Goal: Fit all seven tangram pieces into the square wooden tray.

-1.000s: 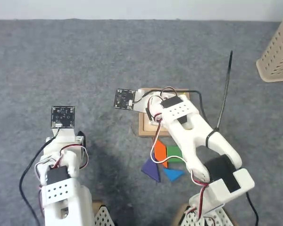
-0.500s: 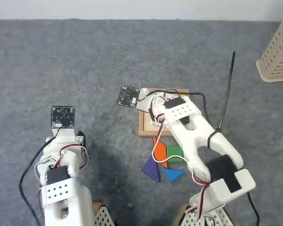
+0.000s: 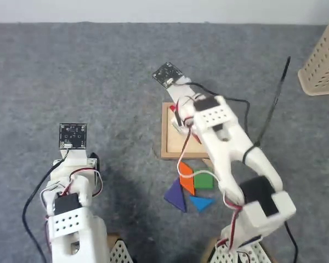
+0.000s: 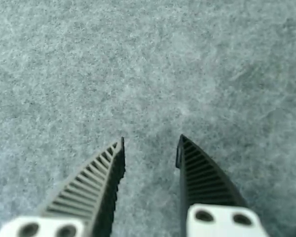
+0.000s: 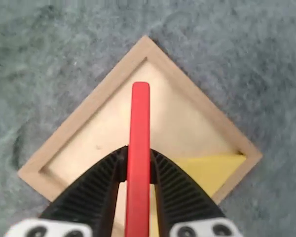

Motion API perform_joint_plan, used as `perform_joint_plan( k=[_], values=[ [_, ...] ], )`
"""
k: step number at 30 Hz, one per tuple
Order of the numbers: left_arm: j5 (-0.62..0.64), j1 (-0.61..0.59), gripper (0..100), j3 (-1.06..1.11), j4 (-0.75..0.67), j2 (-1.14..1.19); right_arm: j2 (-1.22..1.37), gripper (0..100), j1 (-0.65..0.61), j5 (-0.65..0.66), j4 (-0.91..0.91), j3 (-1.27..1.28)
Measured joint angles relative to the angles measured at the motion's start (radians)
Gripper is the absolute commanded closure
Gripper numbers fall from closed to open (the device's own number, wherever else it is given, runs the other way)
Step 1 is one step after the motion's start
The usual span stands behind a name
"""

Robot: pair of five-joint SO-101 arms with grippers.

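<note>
Here, right hand (image 5: 139, 150) grips red piece (image 5: 140, 108) edgewise over tray (image 5: 187, 123); dropped upright, it could topple onto yellow piece (image 5: 207, 168).

Right claw (image 5: 139, 150) — arm stretched forward — pinches a red piece (image 5: 140, 108); left claw (image 4: 152, 139) parted.
</note>
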Motion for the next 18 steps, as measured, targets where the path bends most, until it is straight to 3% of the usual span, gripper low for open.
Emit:
perform_joint_plan(
  k=[7, 18],
  values=[
    [0.0, 0.0, 83, 0.0, 0.0, 0.0, 0.169, 99.2, 0.002, 0.466, 0.003, -0.187],
    [0.0, 0.0, 83, 0.0, 0.0, 0.0, 0.319, 99.1, 0.06, 0.778, 0.003, -0.353]
  ],
)
